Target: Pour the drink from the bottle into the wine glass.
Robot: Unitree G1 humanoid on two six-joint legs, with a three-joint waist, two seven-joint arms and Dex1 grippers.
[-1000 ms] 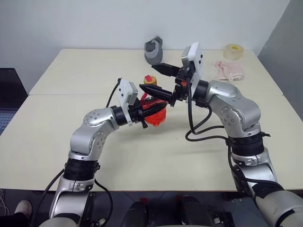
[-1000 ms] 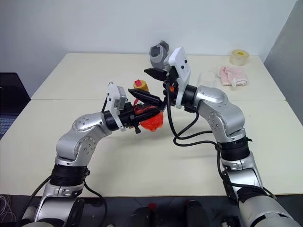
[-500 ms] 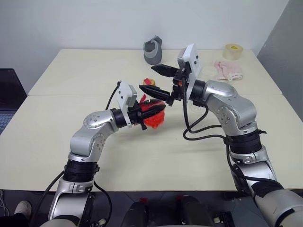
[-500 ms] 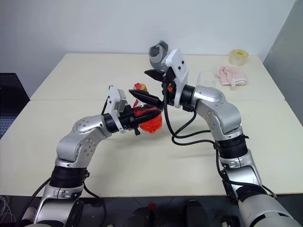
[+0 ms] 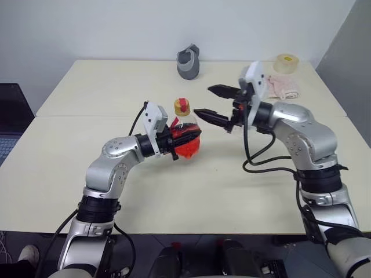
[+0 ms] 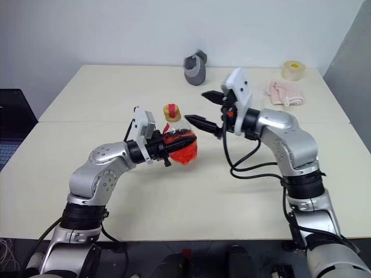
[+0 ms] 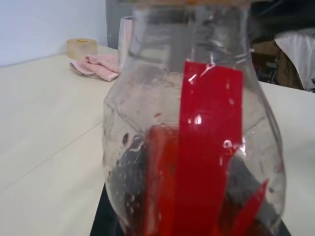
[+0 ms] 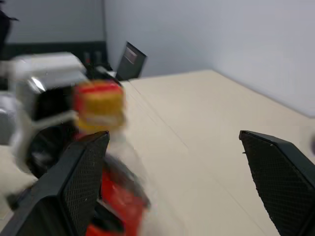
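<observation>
The left gripper (image 5: 181,138) pinches the bottle (image 5: 185,134) around its lower body and holds it upright above the middle of the cream table (image 5: 69,156), its black fingers pressed against the clear wall. The yellowish cap (image 5: 182,106) is on and points up. The drink (image 6: 184,152) sits red in the bottom of the bottle; in the left wrist view the clear wall (image 7: 197,128) and a strip of red label fill the foreground.

The right gripper (image 5: 215,105) hangs level just to the right of the bottle, apart from it, with its two fingers spread wide and holding nothing. One finger (image 5: 210,117) points toward the bottle's shoulder, the other (image 5: 223,91) stands higher and farther back. In the right wrist view the cap (image 8: 98,105) shows beside the nearer finger (image 8: 74,184).

Near the table's far edge stands a grey jug-like object (image 5: 188,62). Toward the far right corner lie a pink cloth (image 5: 281,86) and a roll of tape (image 5: 284,62). The wine glass cannot be made out with certainty in these views.
</observation>
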